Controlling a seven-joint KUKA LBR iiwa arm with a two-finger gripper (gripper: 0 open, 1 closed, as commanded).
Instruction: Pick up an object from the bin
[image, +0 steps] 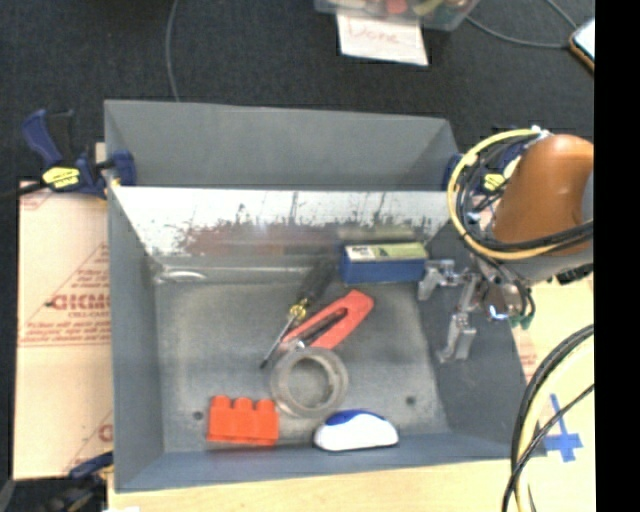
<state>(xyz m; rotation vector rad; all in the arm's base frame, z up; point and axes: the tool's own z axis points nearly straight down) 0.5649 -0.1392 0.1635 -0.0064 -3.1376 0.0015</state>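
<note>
The arm (540, 200), with its orange cover and looped cables, reaches into the grey metal bin (270, 130) from the right. Its jaws hang low by the right-hand wall, over a bare patch of the bin's floor. They stand apart, open, with nothing between them.

Nearest to them is a dark blue box (380, 264) lying lengthwise against the foot of the far wall; its right end is just beside the farther finger (433, 281), and contact cannot be judged. The nearer finger (458, 338) points down over bare floor.

Toward the middle lies a red flat-handled tool (336, 319), set slantwise, with a black-handled screwdriver (298, 312) close along its left side. Their lower ends meet a roll of clear tape (310, 381) lying flat. By the near wall sit an orange toy brick (242, 420) and, to its right, a blue and white oval thing (357, 432), both well apart from the jaws
</note>
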